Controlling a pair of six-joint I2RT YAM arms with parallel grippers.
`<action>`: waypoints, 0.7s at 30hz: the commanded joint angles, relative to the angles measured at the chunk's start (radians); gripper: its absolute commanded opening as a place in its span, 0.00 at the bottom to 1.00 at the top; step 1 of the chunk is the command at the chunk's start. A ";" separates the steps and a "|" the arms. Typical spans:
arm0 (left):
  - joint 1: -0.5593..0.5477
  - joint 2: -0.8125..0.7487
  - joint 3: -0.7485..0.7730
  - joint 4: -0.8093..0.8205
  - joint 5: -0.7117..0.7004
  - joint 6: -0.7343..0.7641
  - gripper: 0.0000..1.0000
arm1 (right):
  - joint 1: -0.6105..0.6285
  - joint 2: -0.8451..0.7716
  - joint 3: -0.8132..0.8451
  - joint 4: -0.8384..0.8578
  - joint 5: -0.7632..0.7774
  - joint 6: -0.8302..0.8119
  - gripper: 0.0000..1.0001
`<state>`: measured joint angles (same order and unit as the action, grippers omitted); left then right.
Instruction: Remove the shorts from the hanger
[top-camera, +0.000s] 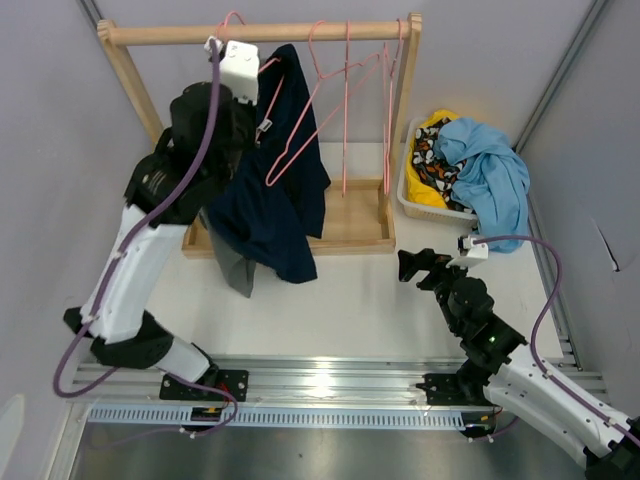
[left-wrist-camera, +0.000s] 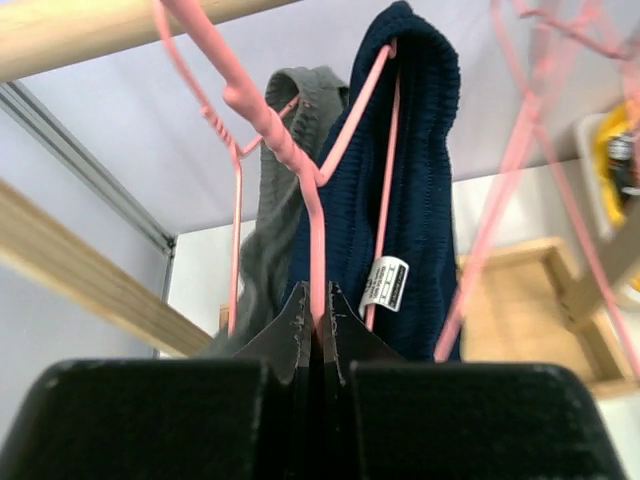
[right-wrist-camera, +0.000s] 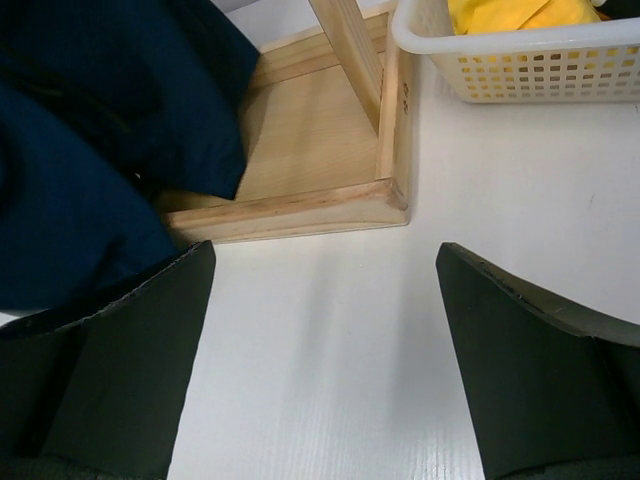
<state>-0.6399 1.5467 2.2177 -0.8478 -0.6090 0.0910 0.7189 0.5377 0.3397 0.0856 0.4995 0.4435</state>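
Navy shorts (top-camera: 275, 190) hang on a pink hanger (left-wrist-camera: 290, 165) from the wooden rail (top-camera: 260, 33), with a grey piece (left-wrist-camera: 270, 220) beside them. In the left wrist view the navy waistband (left-wrist-camera: 415, 120) drapes over the hanger wire. My left gripper (left-wrist-camera: 318, 310) is shut on the hanger's pink wire just below its twisted neck. My right gripper (right-wrist-camera: 325, 330) is open and empty above the white table, near the rack's base corner (right-wrist-camera: 385, 195), and shows in the top view (top-camera: 415, 265).
Several empty pink hangers (top-camera: 345, 80) hang to the right on the rail. A white basket (top-camera: 425, 195) with yellow and blue clothes (top-camera: 490, 170) stands at the right. The rack's wooden base tray (top-camera: 355, 225) lies under the shorts.
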 joint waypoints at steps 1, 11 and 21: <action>-0.085 -0.172 -0.042 0.020 -0.124 0.014 0.00 | 0.007 -0.010 0.039 0.023 0.019 -0.017 0.99; -0.244 -0.667 -0.722 -0.149 -0.005 -0.246 0.00 | 0.007 -0.059 0.102 0.042 -0.292 -0.178 1.00; -0.247 -0.867 -0.918 -0.090 0.507 -0.321 0.00 | 0.008 0.007 0.176 0.220 -0.769 -0.089 0.99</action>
<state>-0.8799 0.7025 1.2705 -1.0801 -0.3389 -0.1879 0.7208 0.4988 0.4538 0.1944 -0.0555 0.3145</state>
